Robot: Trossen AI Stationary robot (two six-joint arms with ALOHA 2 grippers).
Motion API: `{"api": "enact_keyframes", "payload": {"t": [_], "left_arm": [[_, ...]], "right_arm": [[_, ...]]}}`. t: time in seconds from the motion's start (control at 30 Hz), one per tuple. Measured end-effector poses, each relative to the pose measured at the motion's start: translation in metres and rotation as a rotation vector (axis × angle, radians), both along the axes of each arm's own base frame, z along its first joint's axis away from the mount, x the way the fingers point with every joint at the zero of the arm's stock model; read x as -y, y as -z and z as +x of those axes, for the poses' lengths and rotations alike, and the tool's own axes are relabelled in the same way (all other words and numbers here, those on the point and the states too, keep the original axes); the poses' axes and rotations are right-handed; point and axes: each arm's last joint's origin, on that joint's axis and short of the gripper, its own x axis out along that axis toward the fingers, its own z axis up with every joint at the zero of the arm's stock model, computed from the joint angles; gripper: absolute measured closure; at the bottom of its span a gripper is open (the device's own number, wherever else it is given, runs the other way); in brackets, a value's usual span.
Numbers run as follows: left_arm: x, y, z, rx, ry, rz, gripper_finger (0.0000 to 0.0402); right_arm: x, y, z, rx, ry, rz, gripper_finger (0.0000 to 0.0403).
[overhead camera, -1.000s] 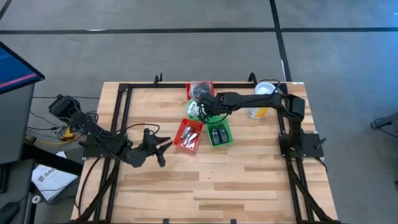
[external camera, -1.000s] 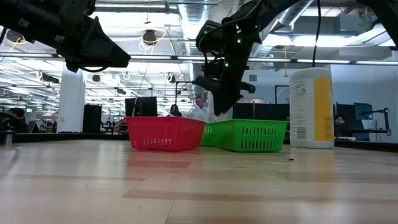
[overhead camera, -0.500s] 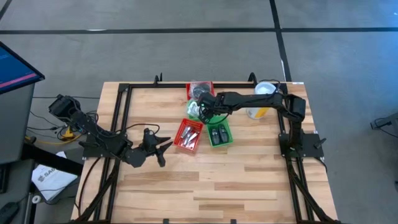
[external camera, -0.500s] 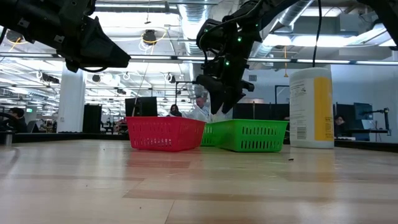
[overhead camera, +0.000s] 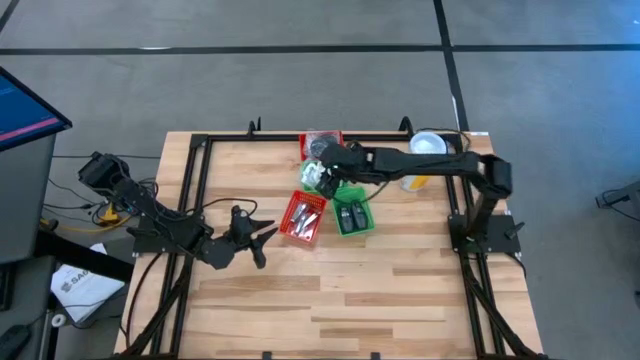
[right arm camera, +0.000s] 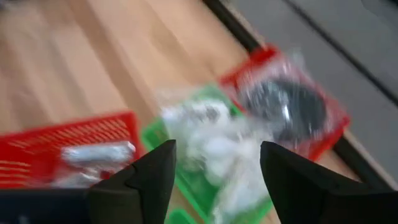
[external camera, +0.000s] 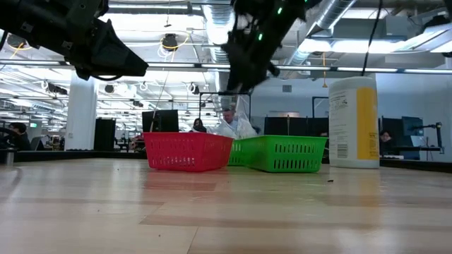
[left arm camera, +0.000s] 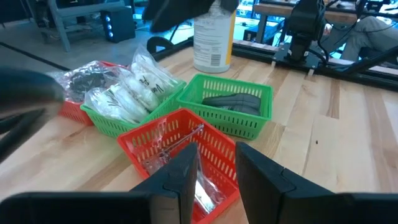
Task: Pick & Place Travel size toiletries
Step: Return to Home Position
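Four small mesh baskets stand mid-table. A far red basket (overhead camera: 322, 141) holds black discs (right arm camera: 292, 106). A green basket (overhead camera: 312, 180) holds clear packets with white contents (right arm camera: 217, 146). The nearer red basket (overhead camera: 304, 216) holds silvery sachets (left arm camera: 177, 146), and a second green basket (overhead camera: 352, 214) holds dark grey pieces (left arm camera: 233, 102). My right gripper (overhead camera: 330, 163) hangs open, high above the packet basket, with nothing between its fingers (right arm camera: 152, 177). My left gripper (overhead camera: 268, 236) waits left of the baskets, above the table, open by a narrow gap and holding nothing.
A tall white canister with a yellow band on its label stands right of the baskets, under my right arm. A black frame (overhead camera: 195, 180) runs along the table's edges. Bare wood lies toward the near edge (overhead camera: 350, 300).
My right gripper has opened over the green basket of clear packets. It then rose well clear of the baskets and tipped, the arm stretching out more level. The packets stay in their basket.
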Motion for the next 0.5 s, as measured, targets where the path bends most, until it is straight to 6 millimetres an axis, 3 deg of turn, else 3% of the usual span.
{"api": "enact_keyframes", "payload": {"t": [0.13,0.23,0.5], "left_arm": [[0.000,0.000,0.000,0.002,0.002,0.002,0.0302],[0.002,0.000,-0.001,-0.011,0.011,0.030,0.0302],[0.008,-0.002,-0.007,-0.001,-0.045,0.118,0.0302]], "right_arm": [[-0.020,-0.023,-0.014,0.116,-0.085,-0.060,0.0188],[-0.036,-0.030,-0.032,0.201,-0.131,-0.081,0.0194],[-0.073,-0.016,-0.100,0.450,-0.239,-0.117,0.0208]]}}
